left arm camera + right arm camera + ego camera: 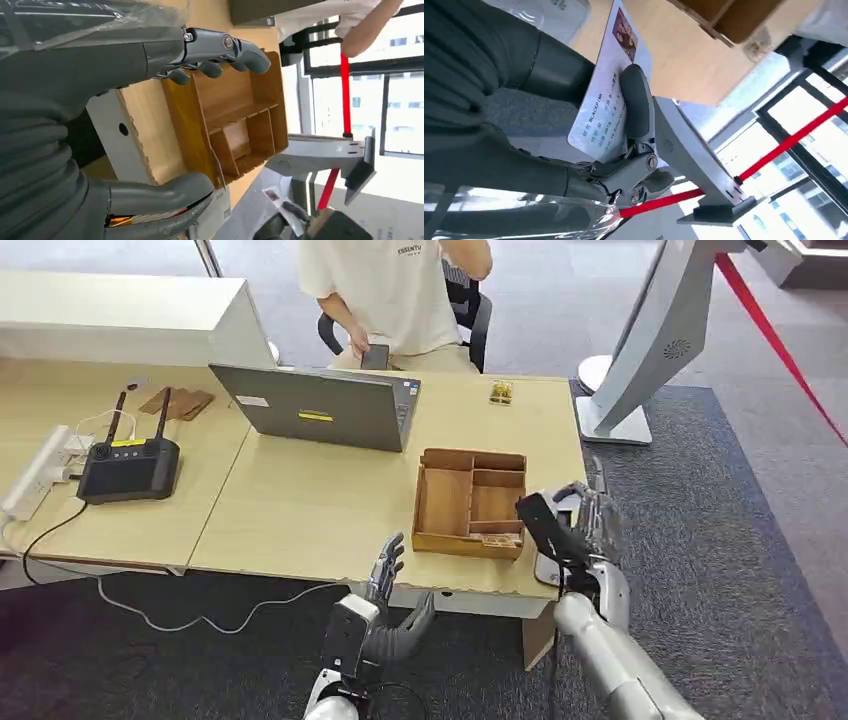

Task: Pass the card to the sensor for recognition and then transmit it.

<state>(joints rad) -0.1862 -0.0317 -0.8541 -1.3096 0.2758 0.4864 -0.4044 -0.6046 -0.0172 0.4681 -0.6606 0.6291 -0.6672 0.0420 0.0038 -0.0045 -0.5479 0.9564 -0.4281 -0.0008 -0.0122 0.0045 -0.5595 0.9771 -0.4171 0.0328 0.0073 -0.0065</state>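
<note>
Right hand [624, 145]: grips printed card [605, 107] beside wooden organizer tray [470, 502]; the wrist view shows the card's photo and text.
Left hand [385, 615]: released, fingers spread, below the tray at the desk [300, 510] edge.

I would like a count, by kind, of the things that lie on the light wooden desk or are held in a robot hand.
Grey open laptop: 1
Brown wooden compartment tray: 1
Black box-shaped device with two antennas: 1
White power strip: 1
White printed card, held by the right hand: 1
Group of brown flat pieces: 1
Small gold box: 1
White object under the right hand: 1
Total: at least 8
</note>
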